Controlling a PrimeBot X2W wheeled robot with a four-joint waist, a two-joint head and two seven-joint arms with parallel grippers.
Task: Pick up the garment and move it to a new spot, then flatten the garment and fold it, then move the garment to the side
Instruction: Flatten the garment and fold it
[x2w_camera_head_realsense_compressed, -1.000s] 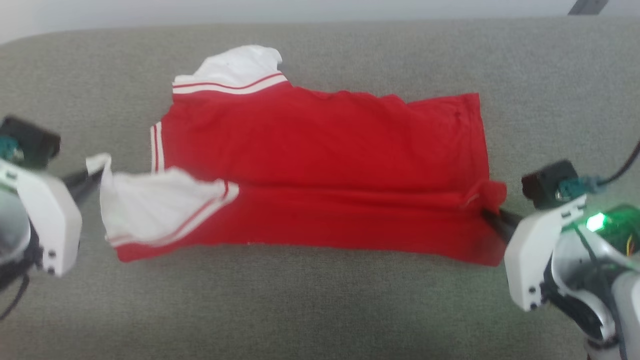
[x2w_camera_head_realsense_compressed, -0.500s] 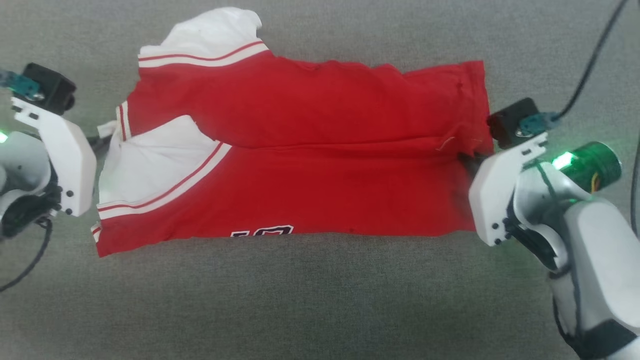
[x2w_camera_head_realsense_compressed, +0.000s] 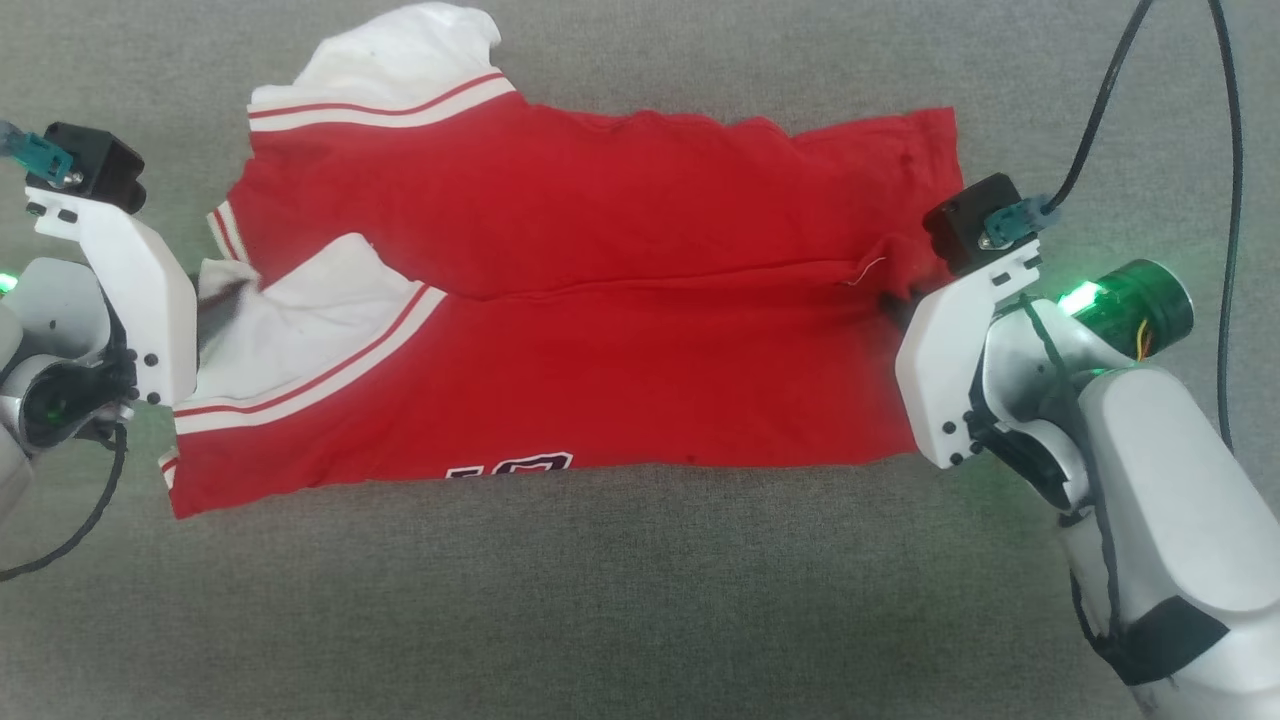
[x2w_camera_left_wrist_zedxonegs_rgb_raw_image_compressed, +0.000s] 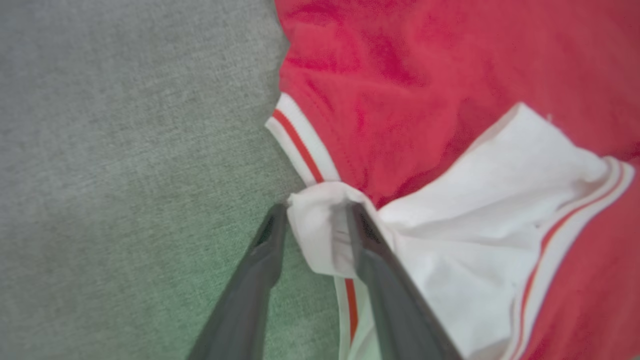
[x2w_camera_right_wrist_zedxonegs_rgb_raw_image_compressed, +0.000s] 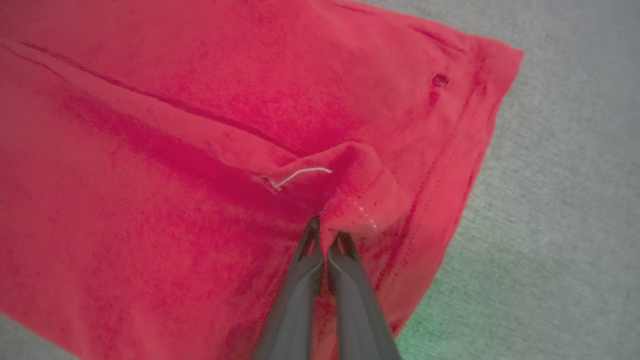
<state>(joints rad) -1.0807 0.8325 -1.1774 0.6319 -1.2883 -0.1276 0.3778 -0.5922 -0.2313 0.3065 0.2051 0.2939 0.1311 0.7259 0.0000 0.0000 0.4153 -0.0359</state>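
Your red jersey (x2w_camera_head_realsense_compressed: 620, 330) lies spread on the grey fabric surface (x2w_camera_head_realsense_compressed: 600, 600), its near half folded over the far half and its white sleeves toward your left. Your left gripper (x2w_camera_left_wrist_zedxonegs_rgb_raw_image_compressed: 312, 215) has its fingers parted, a fold of the white sleeve (x2w_camera_left_wrist_zedxonegs_rgb_raw_image_compressed: 500, 200) sitting between them. Your right gripper (x2w_camera_right_wrist_zedxonegs_rgb_raw_image_compressed: 325, 235) is pinched tight on a bunched bit of red hem at the opposite end.

White arm shells (x2w_camera_head_realsense_compressed: 940, 370), black cables (x2w_camera_head_realsense_compressed: 1098, 100), dark right pincer (x2w_camera_right_wrist_zedxonegs_rgb_raw_image_compressed: 327, 231)
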